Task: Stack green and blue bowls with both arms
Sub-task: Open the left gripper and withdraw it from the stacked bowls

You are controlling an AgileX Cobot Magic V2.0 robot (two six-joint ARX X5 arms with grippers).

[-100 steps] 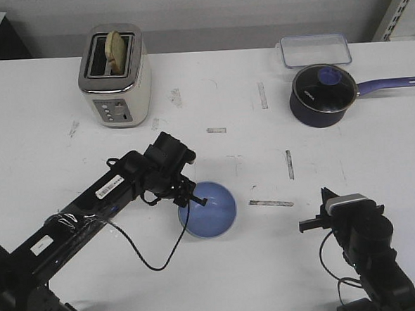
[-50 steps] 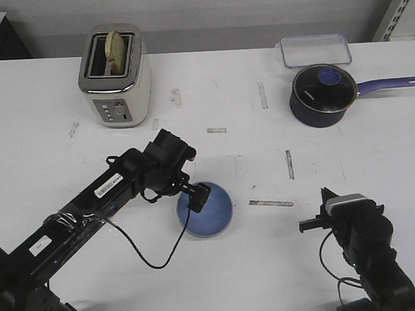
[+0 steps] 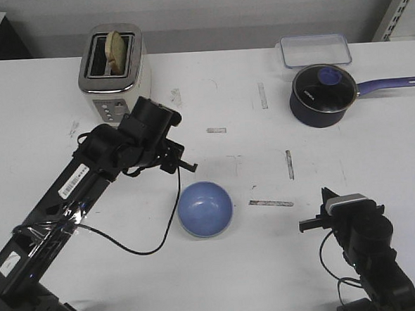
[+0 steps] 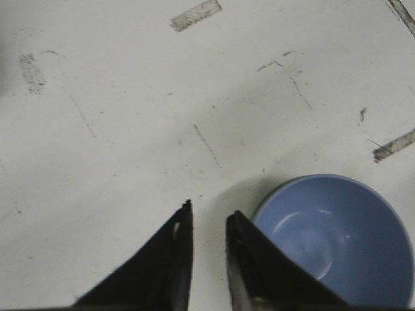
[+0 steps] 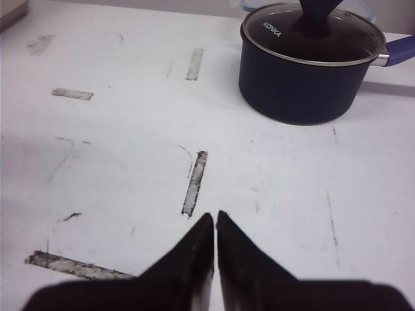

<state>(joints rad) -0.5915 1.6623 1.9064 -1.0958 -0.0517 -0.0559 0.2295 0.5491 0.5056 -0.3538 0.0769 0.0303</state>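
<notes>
The light blue bowl (image 3: 205, 209) sits upright on the white table near the middle front. In the left wrist view the blue bowl (image 4: 337, 240) shows a thin pale green rim (image 4: 257, 207) under its edge, so it rests inside the green bowl. My left gripper (image 3: 188, 166) hangs above the table just behind and left of the bowls, with its jaws slightly apart and empty (image 4: 209, 210). My right gripper (image 3: 325, 194) is shut and empty at the front right (image 5: 215, 215), far from the bowls.
A cream toaster (image 3: 114, 76) with bread stands at the back left. A dark navy lidded saucepan (image 3: 324, 95) and a clear plastic box (image 3: 314, 49) are at the back right. Tape strips (image 3: 270, 203) mark the table.
My left gripper has left the blue bowl's rim and pulled back up and to the left. The bowl stays on the table. The right arm has not moved.
</notes>
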